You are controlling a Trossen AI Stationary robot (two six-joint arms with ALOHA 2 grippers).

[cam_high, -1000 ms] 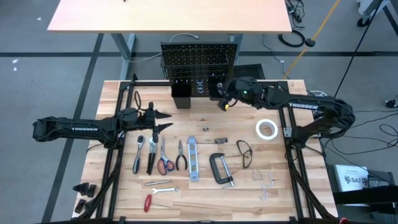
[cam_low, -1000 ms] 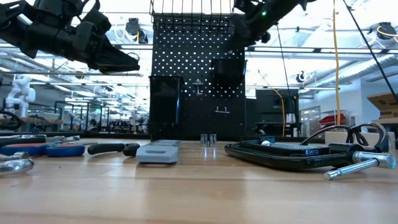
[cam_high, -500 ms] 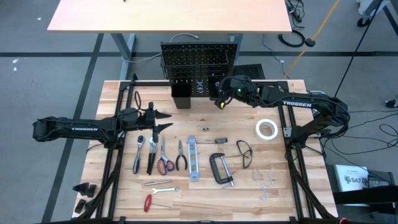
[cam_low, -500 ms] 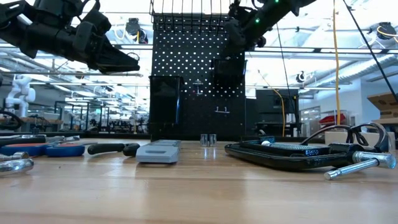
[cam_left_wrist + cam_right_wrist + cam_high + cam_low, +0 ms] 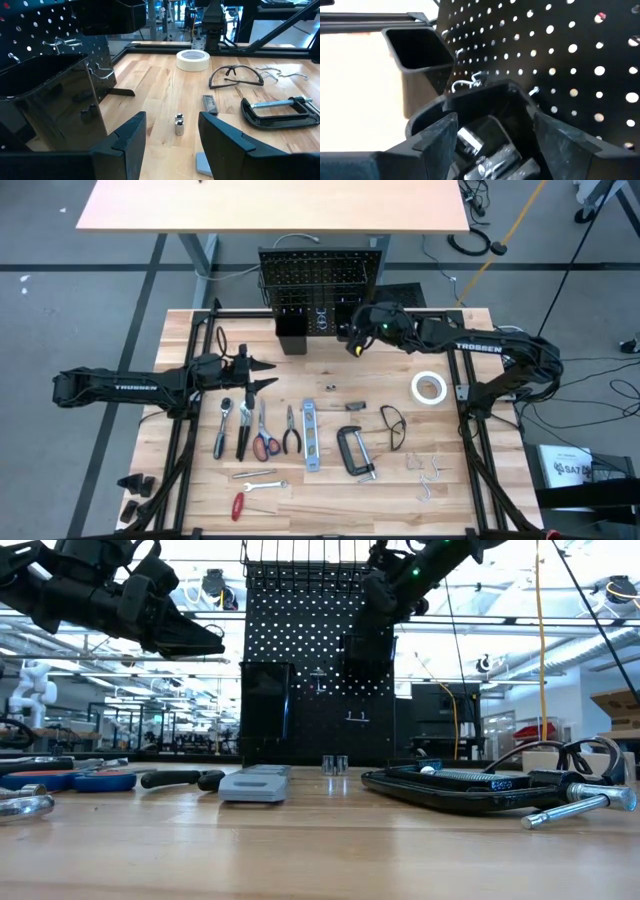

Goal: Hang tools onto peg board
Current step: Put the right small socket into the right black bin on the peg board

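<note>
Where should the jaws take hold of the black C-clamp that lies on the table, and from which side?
Grip the C-clamp on its straight black spine, coming from above. It lies flat, so the spine offers two parallel edges, while the screw end sticks out and is thin.

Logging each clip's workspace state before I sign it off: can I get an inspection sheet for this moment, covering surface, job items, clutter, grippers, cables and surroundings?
Surface: wooden table, bare between the items.
Job's things: peg board upright at the far edge, two black bins on it, right bin holding metal pieces. Lying flat: tools in a row, among them scissors, level, C-clamp, glasses, tape roll, red screwdriver.
Clutter: loose metal hooks near the right edge.
Grippers: left gripper open, empty, above the tool row; right gripper open over the right bin.
Cables: bundles on the floor at right.
Surroundings: second table behind; no people seen.
</note>
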